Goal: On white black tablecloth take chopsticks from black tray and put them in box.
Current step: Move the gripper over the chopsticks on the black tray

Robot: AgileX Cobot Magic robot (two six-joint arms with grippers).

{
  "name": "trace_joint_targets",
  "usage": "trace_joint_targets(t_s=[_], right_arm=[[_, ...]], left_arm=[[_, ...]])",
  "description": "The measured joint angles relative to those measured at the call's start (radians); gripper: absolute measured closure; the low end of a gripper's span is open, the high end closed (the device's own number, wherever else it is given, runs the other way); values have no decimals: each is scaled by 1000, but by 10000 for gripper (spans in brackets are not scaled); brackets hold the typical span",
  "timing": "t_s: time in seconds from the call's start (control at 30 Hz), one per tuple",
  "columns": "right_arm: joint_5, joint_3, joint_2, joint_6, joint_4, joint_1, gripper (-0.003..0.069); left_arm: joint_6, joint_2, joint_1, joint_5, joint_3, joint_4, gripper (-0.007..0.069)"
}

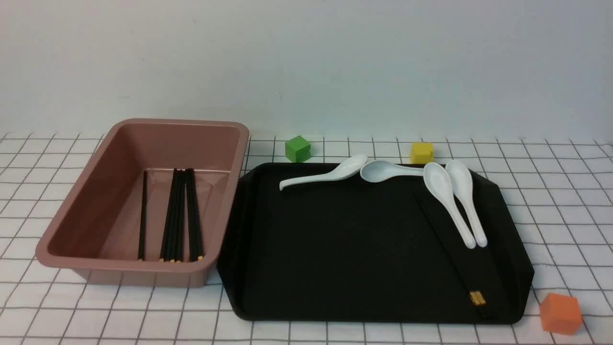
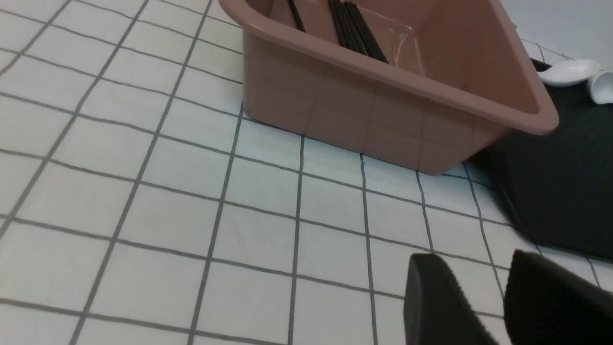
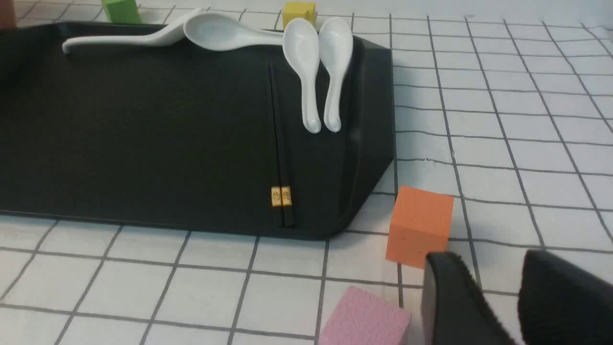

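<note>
One pair of chopsticks [image 1: 452, 254] lies on the tray [image 1: 335, 249]; more lie in the box [image 1: 96, 201]. Both the left gripper [image 2: 474, 257] and right gripper [image 3: 486, 255] stand wide and empty.

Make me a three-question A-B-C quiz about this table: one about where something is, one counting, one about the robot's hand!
1. On which side of the tray is the pair of chopsticks not yet in the box? A robot's left B middle C robot's right
2. How many white spoons lie on the tray? A two B four C six
3. How is the right gripper? A shut on a spoon B open, empty C shut on chopsticks
Answers: 1 C, they lie beside two spoons near the right rim; 2 B, four bowls show; 3 B, its jaws stand apart, nothing between.
</note>
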Motion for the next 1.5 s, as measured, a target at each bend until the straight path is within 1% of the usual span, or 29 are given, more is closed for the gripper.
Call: trace_joint_targets(t_s=[1.23, 1.27, 1.33, 1.37, 1.4, 1.5], right_arm=[[-1, 0, 0, 3, -2, 0, 420], [-4, 0, 0, 11, 12, 0, 420], [-15, 1, 0, 61, 93, 0, 420], [-25, 2, 0, 99, 158, 0, 420], [-34, 4, 0, 151, 251, 0, 420], [-56, 5, 0, 224, 399, 0, 420]], left_arm=[[0, 0, 0, 0, 0, 0, 386], [0, 0, 0, 0, 0, 0, 386], [0, 0, 0, 0, 0, 0, 386], [0, 0, 0, 0, 0, 0, 386], [0, 0, 0, 0, 0, 0, 386], [0, 0, 0, 0, 0, 0, 386]])
